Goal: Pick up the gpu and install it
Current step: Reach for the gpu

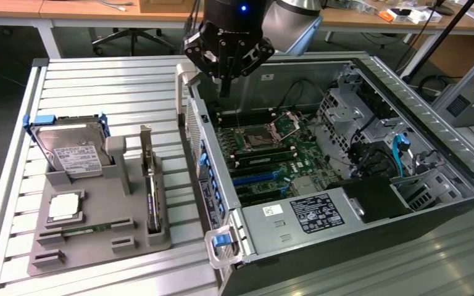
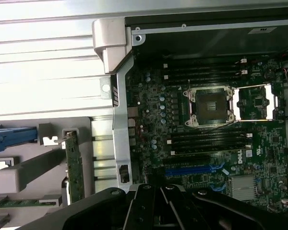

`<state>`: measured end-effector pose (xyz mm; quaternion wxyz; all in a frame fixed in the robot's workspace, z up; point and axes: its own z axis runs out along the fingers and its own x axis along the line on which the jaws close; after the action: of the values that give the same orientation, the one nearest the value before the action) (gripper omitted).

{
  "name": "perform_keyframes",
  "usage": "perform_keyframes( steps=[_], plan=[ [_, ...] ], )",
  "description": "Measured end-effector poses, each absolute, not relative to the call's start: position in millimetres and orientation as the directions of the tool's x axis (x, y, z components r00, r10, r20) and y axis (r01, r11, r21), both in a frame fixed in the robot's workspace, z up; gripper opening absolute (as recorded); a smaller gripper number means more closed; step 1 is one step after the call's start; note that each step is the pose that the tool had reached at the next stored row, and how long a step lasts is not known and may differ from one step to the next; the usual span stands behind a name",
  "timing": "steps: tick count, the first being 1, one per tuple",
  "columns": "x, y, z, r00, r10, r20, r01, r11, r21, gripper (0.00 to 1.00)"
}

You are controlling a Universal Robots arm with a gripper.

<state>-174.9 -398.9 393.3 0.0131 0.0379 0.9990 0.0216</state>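
A slatted metal table (image 1: 97,80) takes up most of the scene, with wooden desks (image 1: 7,7) and an office chair (image 1: 130,38) in the room beyond its far side. On the exterior view's right lies the open computer case (image 1: 291,231), its motherboard (image 1: 274,154) exposed. On the left sits a grey holder tray (image 1: 89,250). The gpu (image 1: 149,179) stands edge-on in it, near the hard drive (image 1: 71,148). The gripper (image 1: 224,83) hangs over the case's far left corner, fingers pressed together and empty.
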Motion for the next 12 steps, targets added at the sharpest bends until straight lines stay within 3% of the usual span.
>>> perform_keyframes(
  steps=[12],
  plan=[
    [-182.1, -398.9, 393.3, -0.997, 0.076, -0.025, 0.075, 0.996, 0.044, 0.11]
  ],
)
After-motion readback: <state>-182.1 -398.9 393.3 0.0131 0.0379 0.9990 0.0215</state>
